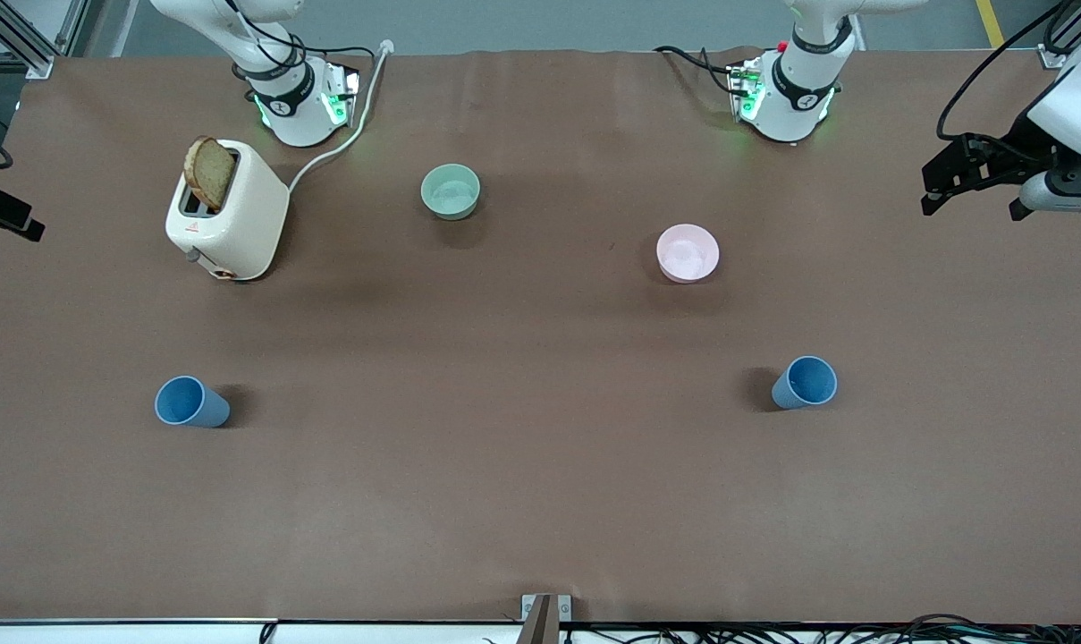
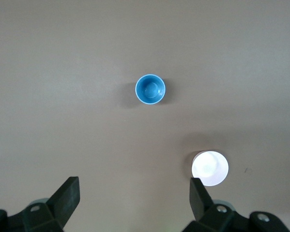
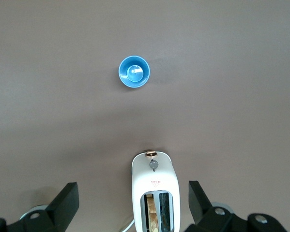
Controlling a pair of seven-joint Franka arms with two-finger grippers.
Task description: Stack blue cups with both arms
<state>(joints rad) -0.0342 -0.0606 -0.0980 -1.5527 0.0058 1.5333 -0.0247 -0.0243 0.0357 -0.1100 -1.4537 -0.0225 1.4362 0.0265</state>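
Two blue cups stand upright and apart on the brown table, both nearer to the front camera than the bowls. One cup [image 1: 191, 402] is toward the right arm's end and also shows in the right wrist view [image 3: 134, 71]. The other cup [image 1: 806, 383] is toward the left arm's end and also shows in the left wrist view [image 2: 150, 89]. My left gripper [image 1: 971, 192] [image 2: 133, 186] is open and empty, high over the left arm's end of the table. My right gripper [image 3: 133, 189] is open and empty, high over the toaster. Neither gripper touches a cup.
A pink bowl [image 1: 688, 253] [image 2: 210, 168] sits between the left arm's base and its cup. A pale green bowl [image 1: 451, 190] sits near the middle. A white toaster [image 1: 227, 210] [image 3: 154, 188] with a bread slice [image 1: 209, 172] stands by the right arm's base.
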